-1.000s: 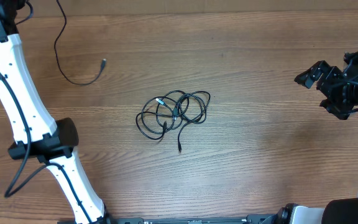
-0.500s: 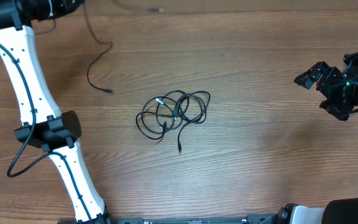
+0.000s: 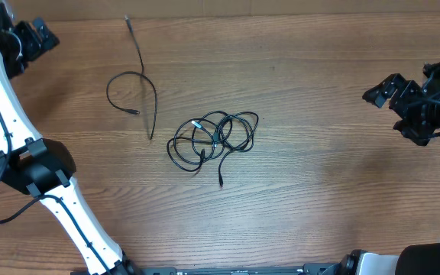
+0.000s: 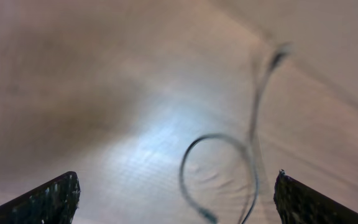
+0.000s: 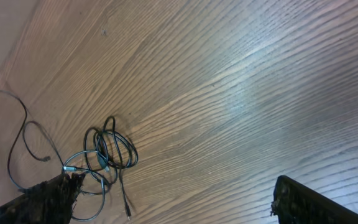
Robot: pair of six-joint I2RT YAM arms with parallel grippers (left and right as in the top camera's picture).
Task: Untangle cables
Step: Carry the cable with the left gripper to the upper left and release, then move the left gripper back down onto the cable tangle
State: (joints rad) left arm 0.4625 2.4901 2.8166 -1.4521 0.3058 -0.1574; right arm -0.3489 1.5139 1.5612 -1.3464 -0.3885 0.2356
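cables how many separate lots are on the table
2: a single loose cable upper left in the overhead view, and a tangled bunch in the middle. How many cords the bunch hides can't be told.

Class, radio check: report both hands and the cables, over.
Left hand open, right hand open, both empty. One cable loose upper left; tangled bundle mid-table. Nothing blocking.

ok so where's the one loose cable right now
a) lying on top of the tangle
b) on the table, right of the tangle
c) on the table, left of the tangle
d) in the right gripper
c: the loose cable lies on the table left of the tangle and apart from it, with nothing holding it.
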